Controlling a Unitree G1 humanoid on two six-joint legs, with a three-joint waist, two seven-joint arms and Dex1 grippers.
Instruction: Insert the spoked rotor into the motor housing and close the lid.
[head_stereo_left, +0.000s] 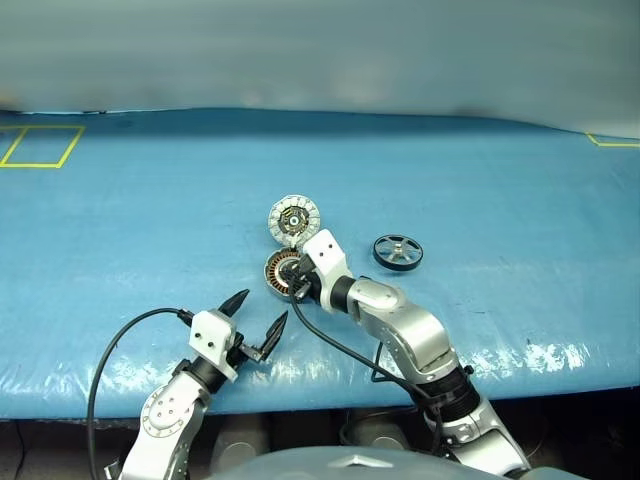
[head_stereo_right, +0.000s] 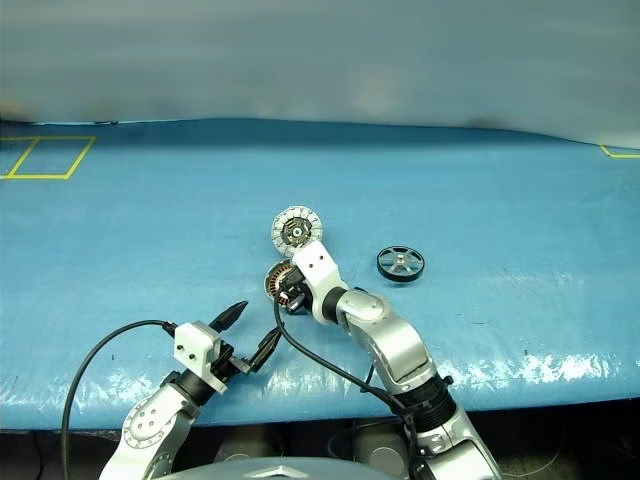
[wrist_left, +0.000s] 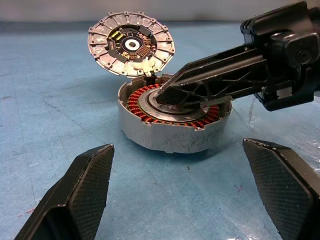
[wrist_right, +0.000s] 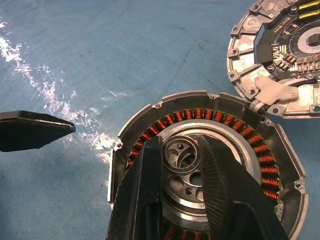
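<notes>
The right hand (wrist_right: 182, 165) pinches the hub inside the housing (wrist_right: 280, 150). The lid (head_stereo_left: 294, 220) leans open just behind. The left hand (head_stereo_left: 256, 322) waits near, wide open, empty.

Surface: blue table cover (wrist_right: 100, 55), with bright glare patches.
Motor housing: the motor housing (wrist_right: 210, 165) lies open end up, a ring of copper windings (wrist_right: 250, 135) around a silver hub (wrist_right: 182, 152) with round holes.
Right gripper: the right gripper (wrist_right: 181, 150) has its two black fingers down over the hub, a narrow gap between them, each fingertip beside the hub's small raised ring.
Lid: the lid (wrist_right: 280, 55) tilts up at the housing's rim, ribbed face and dark circuit board showing.
Other gripper: a black fingertip (wrist_right: 35, 130) sits apart from the housing.
</notes>
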